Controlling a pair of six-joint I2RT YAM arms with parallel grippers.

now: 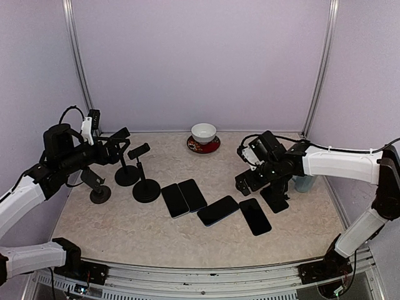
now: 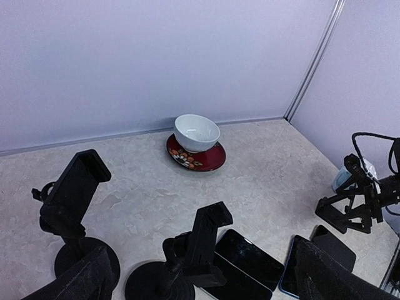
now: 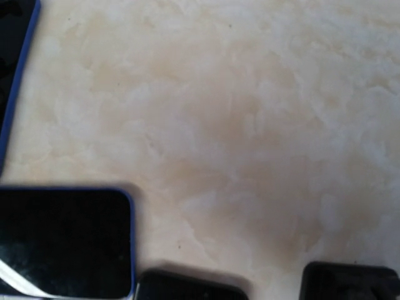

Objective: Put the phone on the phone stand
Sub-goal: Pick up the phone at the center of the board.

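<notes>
1 empty bowl on saucer

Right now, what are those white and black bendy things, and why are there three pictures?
They are two robot arms. Each ends in a two-finger claw: the left gripper and the right gripper. Both are open and hold nothing.

One picture looks down from above; the others come from small cameras on each wrist.

On the pale marbled table lie five flat black phones, with three black phone stands nearby. At the back, a white bowl sits on a red saucer.
</notes>
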